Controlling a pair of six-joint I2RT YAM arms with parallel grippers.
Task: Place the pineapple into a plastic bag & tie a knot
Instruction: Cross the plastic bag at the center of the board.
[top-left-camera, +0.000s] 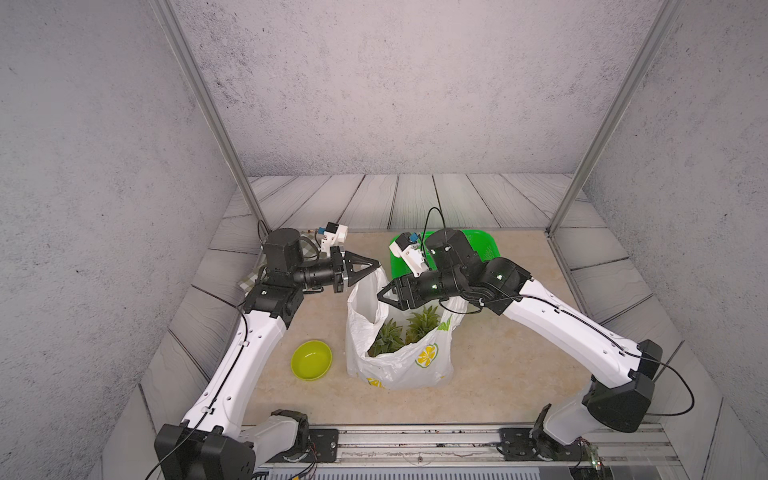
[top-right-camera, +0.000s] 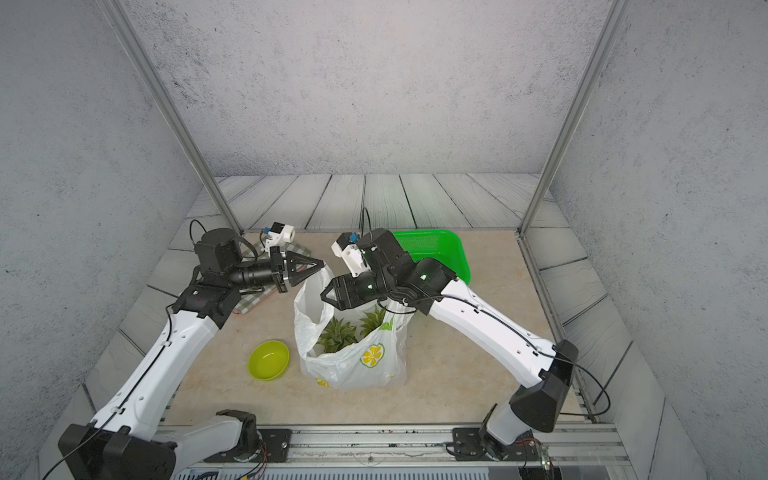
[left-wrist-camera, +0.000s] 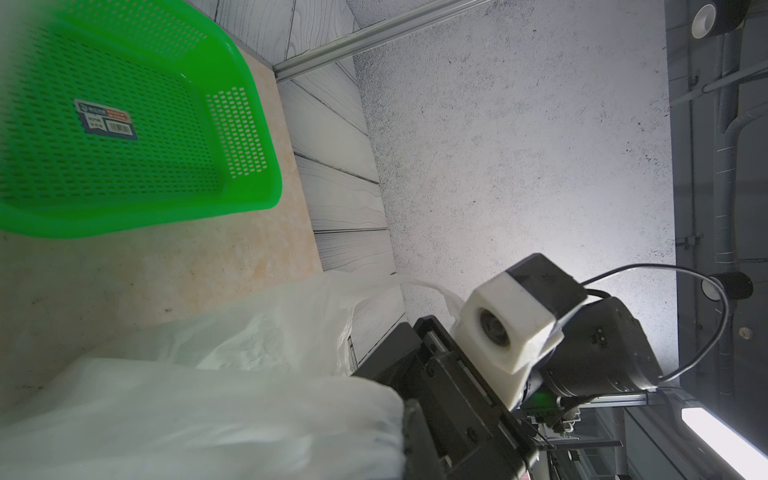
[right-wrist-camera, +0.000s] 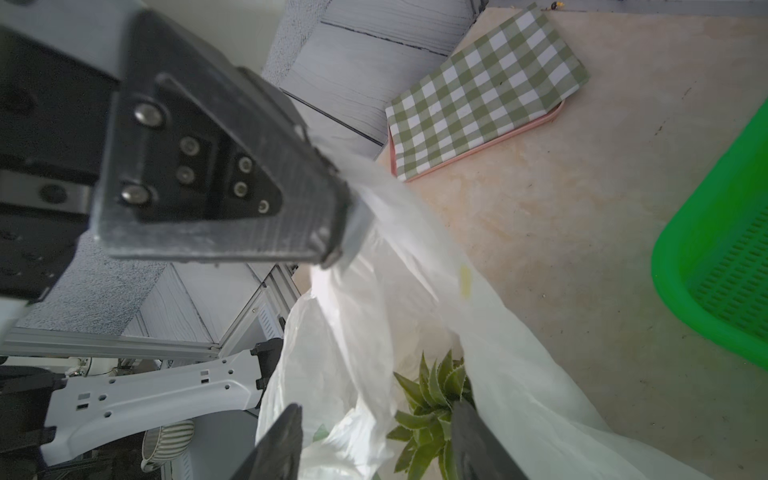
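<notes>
The plastic bag (top-left-camera: 399, 361) stands upright mid-table in both top views, white with lemon prints, its mouth wide. Green leafy crowns of the pineapple (top-left-camera: 409, 330) (top-right-camera: 347, 332) poke up inside it. My left gripper (top-left-camera: 376, 265) (top-right-camera: 321, 263) is shut on one bag handle and holds it up taut; the right wrist view shows that pinch (right-wrist-camera: 345, 216). My right gripper (top-left-camera: 387, 300) (right-wrist-camera: 376, 440) hovers open over the bag's mouth, its fingers (right-wrist-camera: 282, 449) straddling loose film and pineapple leaves (right-wrist-camera: 432, 407). The other handle droops under the right wrist. No knot is tied yet.
A green perforated basket (top-left-camera: 488, 249) (left-wrist-camera: 124, 124) sits behind the right arm. A lime bowl (top-left-camera: 311, 360) lies left of the bag. A green-checked cloth on a pink tray (right-wrist-camera: 486, 95) (top-right-camera: 253, 301) lies under the left arm. Metal posts flank the table.
</notes>
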